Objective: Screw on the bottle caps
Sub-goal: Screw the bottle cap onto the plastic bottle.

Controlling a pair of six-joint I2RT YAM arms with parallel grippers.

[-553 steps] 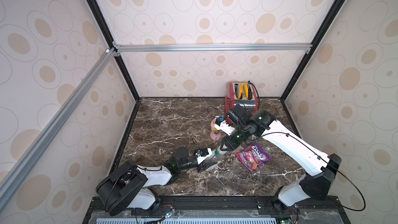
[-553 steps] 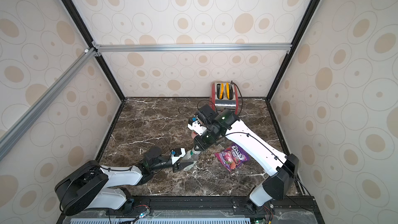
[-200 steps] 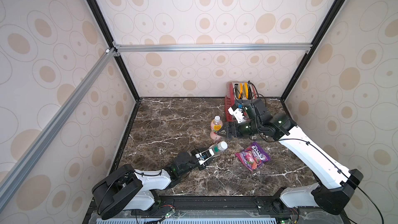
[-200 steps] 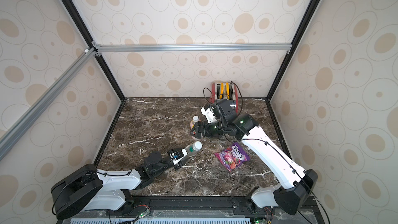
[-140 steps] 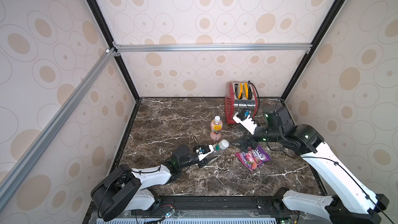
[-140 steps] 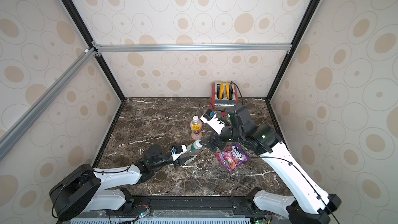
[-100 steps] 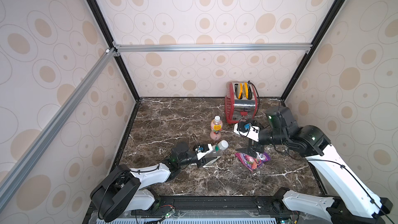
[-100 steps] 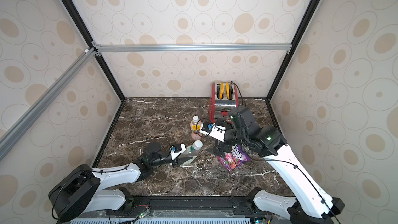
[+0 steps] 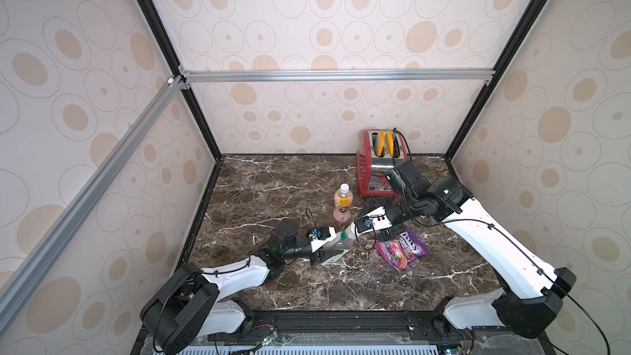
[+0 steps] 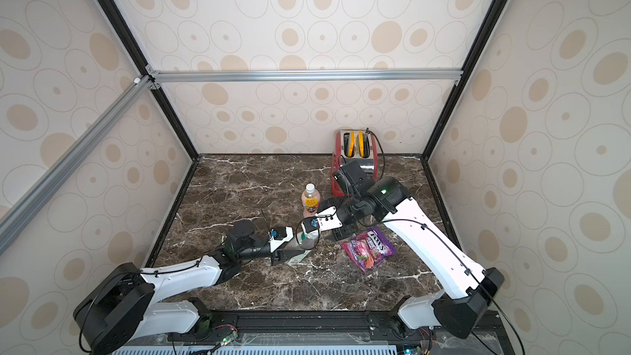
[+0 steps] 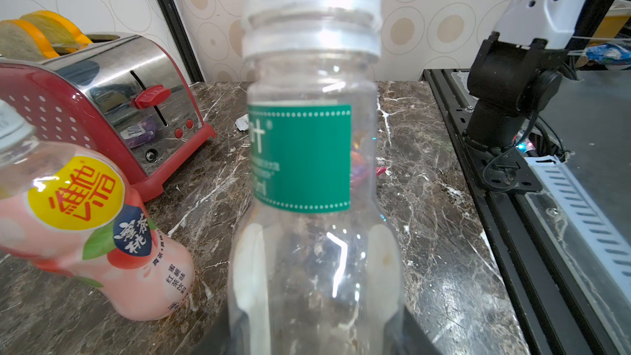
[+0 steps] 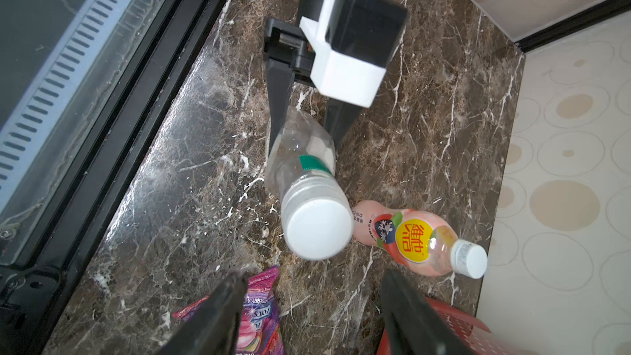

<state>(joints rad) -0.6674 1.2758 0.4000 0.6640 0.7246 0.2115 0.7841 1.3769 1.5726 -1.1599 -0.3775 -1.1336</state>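
Marble tabletop (image 9: 273, 179) | clear bottle (image 12: 297, 138) tilted, cap (image 12: 319, 228) toward right gripper (image 12: 312, 276), jaws apart | left gripper (image 9: 333, 251) clamps bottle's base

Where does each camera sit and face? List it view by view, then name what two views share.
Top views: high at the front, facing down toward the back wall; left arm and right arm show.
Left wrist: on the left arm, facing along the clear bottle toward the toaster; its dark fingers flank the bottle.
Right wrist: above the cap, facing down; shows the left end effector gripping the bottle and the open right end effector.
Shared: both wrist views show the pink bottle.
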